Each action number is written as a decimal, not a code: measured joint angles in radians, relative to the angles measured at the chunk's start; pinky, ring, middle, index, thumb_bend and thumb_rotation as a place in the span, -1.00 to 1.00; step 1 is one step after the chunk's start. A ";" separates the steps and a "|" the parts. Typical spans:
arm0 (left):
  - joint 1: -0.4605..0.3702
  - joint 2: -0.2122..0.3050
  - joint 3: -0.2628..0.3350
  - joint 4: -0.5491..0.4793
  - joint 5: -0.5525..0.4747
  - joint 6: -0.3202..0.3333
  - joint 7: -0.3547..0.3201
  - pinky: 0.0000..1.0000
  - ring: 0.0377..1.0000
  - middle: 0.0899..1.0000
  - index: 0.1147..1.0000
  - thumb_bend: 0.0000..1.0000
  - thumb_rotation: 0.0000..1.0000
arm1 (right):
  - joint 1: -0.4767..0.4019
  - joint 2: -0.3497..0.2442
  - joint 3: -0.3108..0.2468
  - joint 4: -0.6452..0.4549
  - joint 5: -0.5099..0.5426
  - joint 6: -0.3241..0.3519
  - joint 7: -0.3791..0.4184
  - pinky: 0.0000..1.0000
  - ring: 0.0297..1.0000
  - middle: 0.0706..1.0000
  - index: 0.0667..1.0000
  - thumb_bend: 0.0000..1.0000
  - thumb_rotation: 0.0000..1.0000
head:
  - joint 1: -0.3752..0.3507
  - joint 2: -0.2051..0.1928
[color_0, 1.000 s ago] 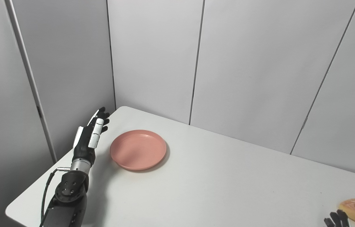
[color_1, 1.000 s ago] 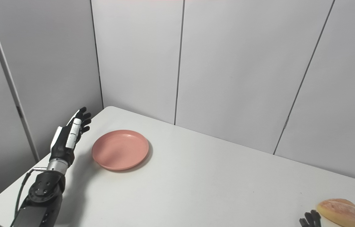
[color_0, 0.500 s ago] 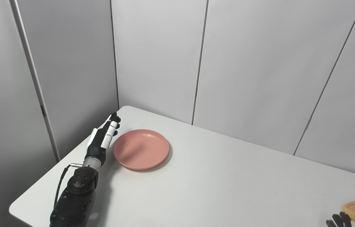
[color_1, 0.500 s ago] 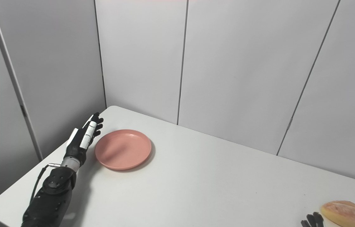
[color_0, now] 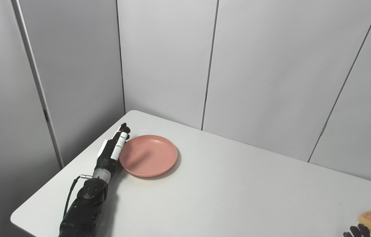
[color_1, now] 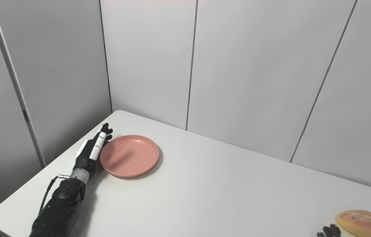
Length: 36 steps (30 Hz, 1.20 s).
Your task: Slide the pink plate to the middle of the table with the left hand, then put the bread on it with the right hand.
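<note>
Pink plate not yet slid, bread not yet moved

Pink plate sits far out at about ten o'clock on the white surface, near the back-left corner and well away from the middle, so the first step looks barely begun. The left hand lies edge-on just beside the plate's nine o'clock rim, fingers stretched out straight and close together, holding nothing; whether it touches the rim I cannot tell. From there a sideways push toward three o'clock would likely carry the plate inward.

Bread rests at about four o'clock, at the near-right edge of the surface, well apart from the plate. Only the dark fingertips of the right hand show at the bottom edge, just beside the bread and not around it; how far they are spread cannot be told.

Both steps remain: the slide to the middle, then lifting the bread onto the plate.
</note>
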 measured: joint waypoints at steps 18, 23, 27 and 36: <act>-0.014 -0.026 -0.035 0.017 -0.007 -0.003 -0.038 1.00 0.95 0.92 0.89 0.43 1.00 | 0.010 0.000 0.002 -0.011 0.002 0.000 0.002 1.00 0.98 0.99 0.98 0.51 0.70 | -0.024 0.014; -0.024 -0.051 -0.052 0.017 -0.001 -0.007 -0.016 0.99 0.93 0.92 0.92 0.43 1.00 | 0.010 0.000 0.002 -0.011 0.000 0.000 0.002 1.00 1.00 1.00 1.00 0.56 0.72 | -0.032 0.020; -0.045 -0.072 -0.067 0.043 -0.001 -0.033 -0.018 0.96 0.92 0.93 0.92 0.39 1.00 | 0.010 0.000 0.003 -0.011 -0.009 0.000 0.001 1.00 1.00 1.00 1.00 0.60 0.70 | -0.035 0.020; -0.059 -0.159 -0.110 -0.002 0.002 -0.014 -0.020 1.00 0.93 0.91 0.92 0.42 1.00 | 0.009 0.000 0.003 -0.011 -0.011 0.000 0.002 1.00 1.00 1.00 1.00 0.60 0.70 | -0.035 0.020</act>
